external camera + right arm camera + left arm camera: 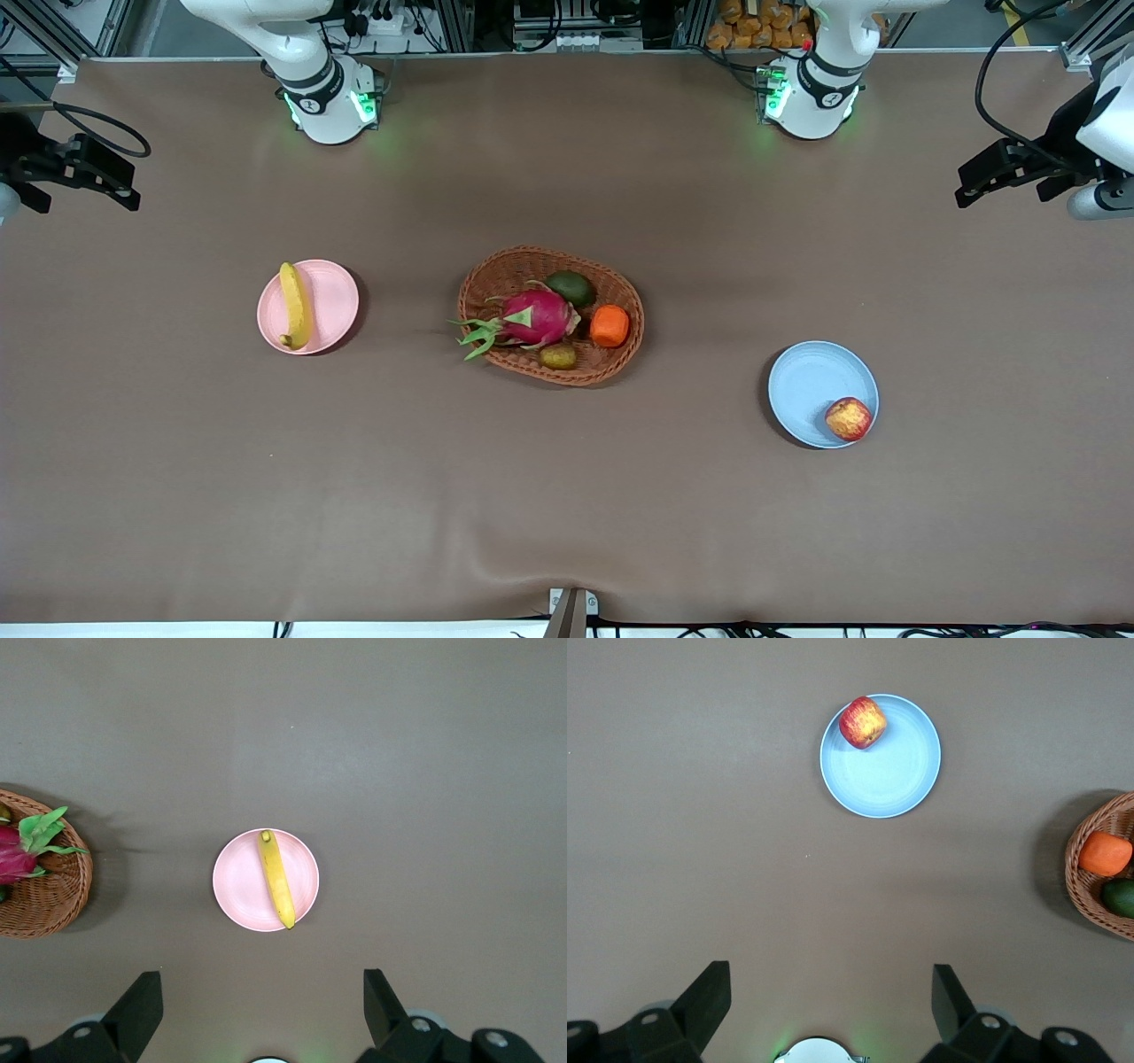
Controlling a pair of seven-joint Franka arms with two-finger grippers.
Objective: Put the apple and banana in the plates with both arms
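Note:
The banana [294, 305] lies on the pale pink plate [332, 306] toward the right arm's end of the table; both show in the right wrist view, banana [275, 877] on plate [239, 886]. The apple [849, 418] sits at the rim of the pale blue plate [806, 381] toward the left arm's end; the left wrist view shows the apple [863, 722] on the plate [895, 771]. My left gripper [992, 173] [831, 1001] is open and empty, held high over its end of the table. My right gripper [97, 173] [263, 1005] is open and empty, high over its end.
An oval wicker basket [523, 266] stands mid-table between the plates. It holds a magenta dragon fruit [536, 317], an orange fruit [609, 325], a green avocado [570, 287] and a small brownish fruit [558, 356]. Brown cloth covers the table.

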